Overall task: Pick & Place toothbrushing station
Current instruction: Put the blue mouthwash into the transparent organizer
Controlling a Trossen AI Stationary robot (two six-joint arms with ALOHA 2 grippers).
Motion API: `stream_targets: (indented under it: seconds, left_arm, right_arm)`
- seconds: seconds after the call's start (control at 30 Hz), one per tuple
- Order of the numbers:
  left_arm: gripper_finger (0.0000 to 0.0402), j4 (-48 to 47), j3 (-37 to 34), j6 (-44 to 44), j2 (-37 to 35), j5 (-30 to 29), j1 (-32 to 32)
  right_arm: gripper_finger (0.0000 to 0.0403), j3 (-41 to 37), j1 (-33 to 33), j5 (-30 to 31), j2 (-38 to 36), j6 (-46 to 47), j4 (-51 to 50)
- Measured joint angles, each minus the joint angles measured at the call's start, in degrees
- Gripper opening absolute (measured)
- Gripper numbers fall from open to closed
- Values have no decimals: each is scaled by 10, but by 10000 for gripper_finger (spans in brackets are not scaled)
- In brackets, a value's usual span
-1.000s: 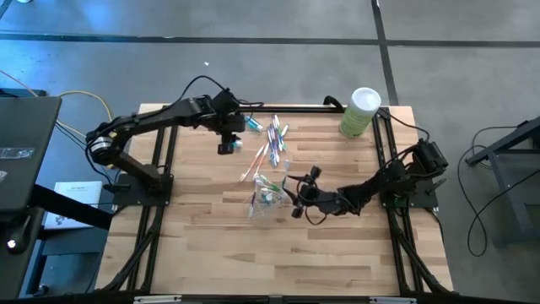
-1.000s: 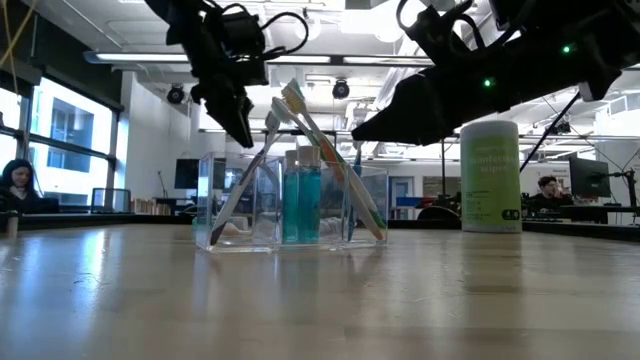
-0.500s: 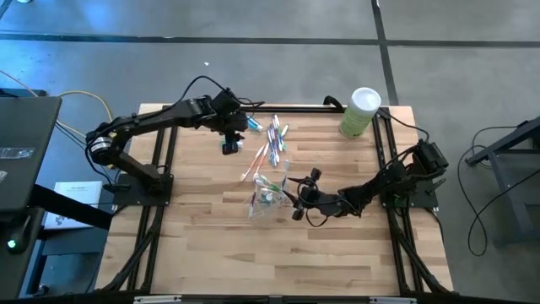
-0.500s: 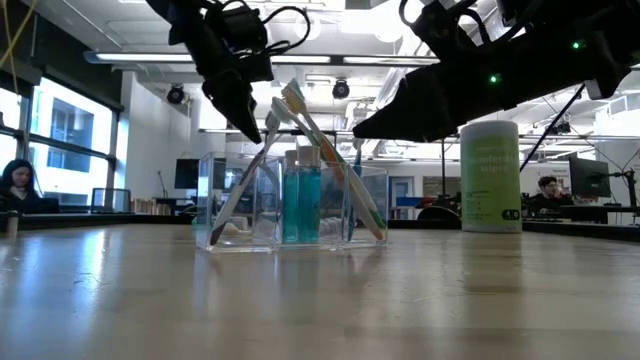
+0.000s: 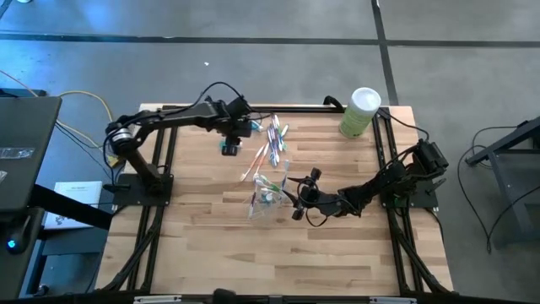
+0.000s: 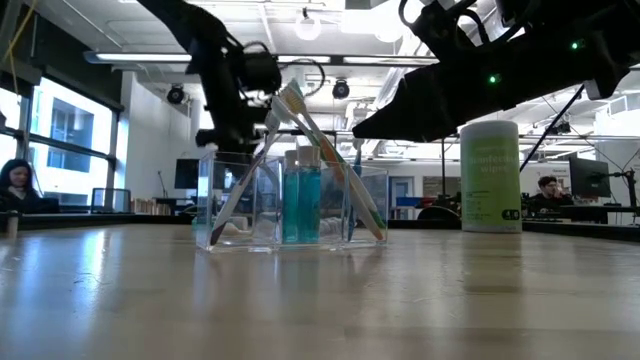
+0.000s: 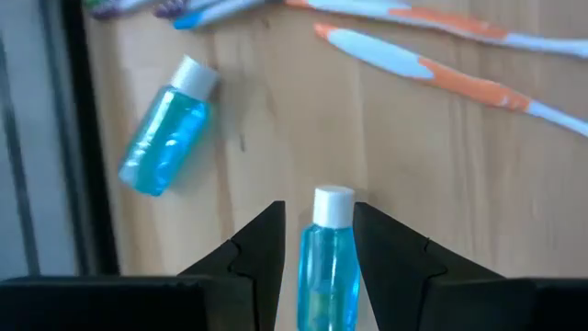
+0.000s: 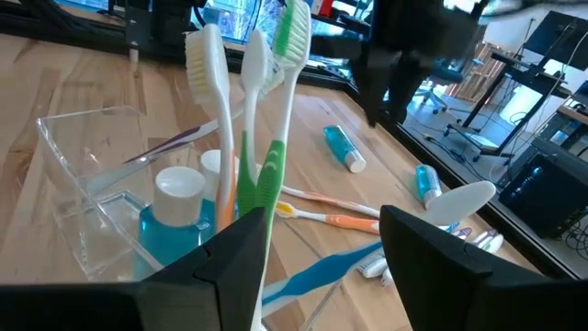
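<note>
At upper centre of the high view, we see the left gripper (image 7: 317, 267) parted above a small blue bottle | right gripper (image 8: 322, 248) parted beside clear cup (image 8: 87, 198)

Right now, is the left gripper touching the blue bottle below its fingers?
No. The left wrist view shows the blue bottle below the left gripper fingers, with no contact.
</note>
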Motion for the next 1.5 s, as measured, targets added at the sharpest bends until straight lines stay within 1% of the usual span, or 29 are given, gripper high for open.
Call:
stream_targets:
  seconds: [0.2,0.37,0.43,0.7,0.8,0.87,0.93,1.03,1.17,1.3,1.5]
  left_arm:
    - [124,1,0,13,58,-20,4]
    - [124,1,0,25,97,-60,4]
    - [124,3,0,29,109,-62,7]
    - [124,2,3,24,151,-43,28]
    - [124,-2,3,29,162,0,45]
    - [123,-6,3,49,170,25,58]
    - [116,-7,3,50,175,31,66]
    - [91,-14,3,28,184,40,77]
    - [89,-20,1,30,192,63,87]
    - [89,-20,0,29,193,61,85]
    - [89,-22,-1,24,188,43,66]
  right_arm:
    - [205,0,0,0,0,0,0]
    - [205,0,0,0,0,0,0]
    - [205,0,0,0,0,0,0]
    - [205,0,0,0,0,0,0]
    - [205,0,0,0,0,0,0]
    - [205,0,0,0,0,0,0]
    - [205,0,0,0,0,0,0]
    - [205,0,0,0,0,0,0]
    - [205,0,0,0,0,0,0]
    - [205,0,0,0,0,4,0]
    - [205,0,4,0,0,4,0]
